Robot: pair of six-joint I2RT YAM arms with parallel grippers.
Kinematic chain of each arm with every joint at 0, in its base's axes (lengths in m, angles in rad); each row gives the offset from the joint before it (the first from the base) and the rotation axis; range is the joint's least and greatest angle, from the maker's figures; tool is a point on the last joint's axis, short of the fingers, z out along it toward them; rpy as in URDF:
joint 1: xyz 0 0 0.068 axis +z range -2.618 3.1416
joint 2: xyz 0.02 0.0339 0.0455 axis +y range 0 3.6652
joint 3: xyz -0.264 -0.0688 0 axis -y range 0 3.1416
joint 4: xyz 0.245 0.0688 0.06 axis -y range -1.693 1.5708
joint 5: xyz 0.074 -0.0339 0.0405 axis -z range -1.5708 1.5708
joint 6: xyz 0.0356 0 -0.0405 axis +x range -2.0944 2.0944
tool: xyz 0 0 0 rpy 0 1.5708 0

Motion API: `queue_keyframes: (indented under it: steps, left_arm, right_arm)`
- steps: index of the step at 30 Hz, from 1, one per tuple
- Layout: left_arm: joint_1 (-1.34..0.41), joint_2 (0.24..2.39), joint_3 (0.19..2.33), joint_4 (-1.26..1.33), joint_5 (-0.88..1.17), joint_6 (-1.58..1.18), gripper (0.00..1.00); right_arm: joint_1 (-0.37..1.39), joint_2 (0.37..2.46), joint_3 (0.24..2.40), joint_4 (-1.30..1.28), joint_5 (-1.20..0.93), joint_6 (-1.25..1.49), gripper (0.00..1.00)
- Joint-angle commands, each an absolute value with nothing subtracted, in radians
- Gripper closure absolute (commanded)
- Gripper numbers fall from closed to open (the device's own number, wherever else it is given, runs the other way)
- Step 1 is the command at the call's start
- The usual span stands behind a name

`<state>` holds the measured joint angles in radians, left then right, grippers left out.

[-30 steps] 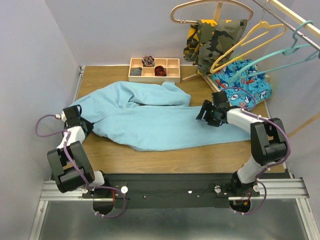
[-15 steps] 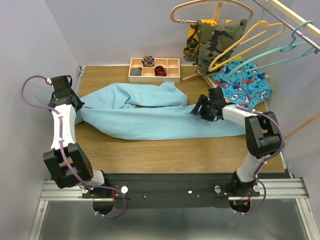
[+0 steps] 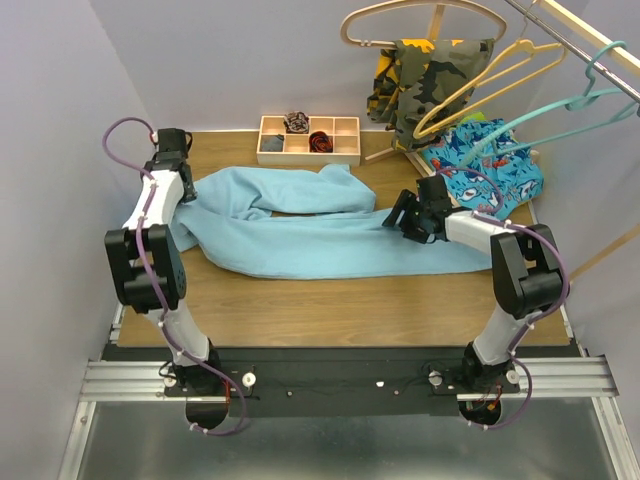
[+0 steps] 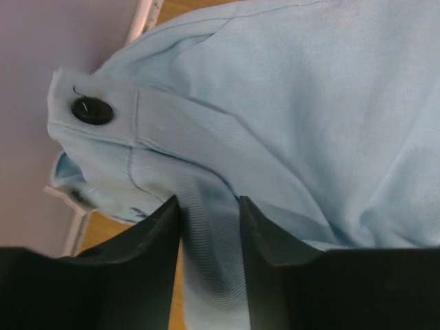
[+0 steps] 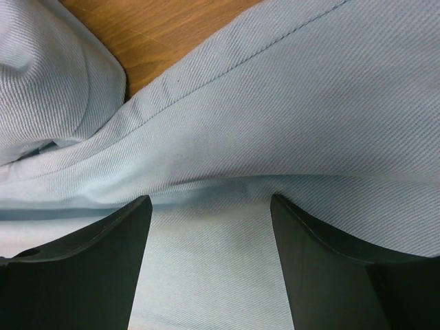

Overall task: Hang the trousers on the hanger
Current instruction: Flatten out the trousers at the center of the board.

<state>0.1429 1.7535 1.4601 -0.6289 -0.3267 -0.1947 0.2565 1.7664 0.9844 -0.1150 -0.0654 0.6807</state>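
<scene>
The light blue trousers (image 3: 300,245) lie stretched across the wooden table, waist end at the far left. My left gripper (image 3: 183,192) is at that waist end. In the left wrist view its jaws (image 4: 210,203) stand a little apart, with a fold of the trousers (image 4: 309,103) between them, next to a dark button (image 4: 92,110). My right gripper (image 3: 403,222) is open wide, its fingers (image 5: 210,199) pressed down on the trousers (image 5: 275,103) at the leg end. The teal hanger (image 3: 540,112) hangs from the rail at the far right, apart from both grippers.
A wooden compartment tray (image 3: 308,140) sits at the back of the table. A camouflage garment (image 3: 430,80) and a shark-print cloth (image 3: 490,165) are at the back right. A yellow hanger (image 3: 490,85) and a pale wooden hanger (image 3: 420,15) hang nearby. Walls close in on the left.
My left arm swung from the near left to the far-left corner, dragging the waist end along, and its jaws parted. The trousers are shifted toward the back. The right gripper barely moved.
</scene>
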Motion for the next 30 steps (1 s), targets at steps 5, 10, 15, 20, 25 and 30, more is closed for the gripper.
queue_keyframes:
  steps: [5, 10, 15, 20, 25, 30]
  left_arm:
    - [0.114, 1.766, 1.542, -0.583, -0.342, -0.181, 0.32]
    - [0.121, 1.506, 1.373, -0.499, -0.308, -0.230, 0.23]
    - [0.190, 1.321, 1.185, -0.489, -0.186, -0.374, 0.23]
    - [0.300, 1.194, 0.984, -0.500, -0.137, -0.509, 0.30]
    - [0.449, 1.170, 0.841, -0.454, -0.043, -0.502, 0.33]
    - [0.462, 1.241, 0.810, -0.370, -0.034, -0.486, 0.35]
  right_arm:
    - [0.247, 1.844, 0.891, -0.319, 0.046, 0.661, 0.20]
    - [0.245, 1.847, 0.899, -0.321, 0.041, 0.653, 0.20]
    - [0.247, 1.844, 0.907, -0.321, 0.032, 0.644, 0.20]
    - [0.247, 1.844, 0.911, -0.318, 0.025, 0.641, 0.20]
    - [0.247, 1.852, 0.922, -0.319, 0.023, 0.641, 0.20]
    - [0.247, 1.850, 0.930, -0.318, 0.025, 0.646, 0.19]
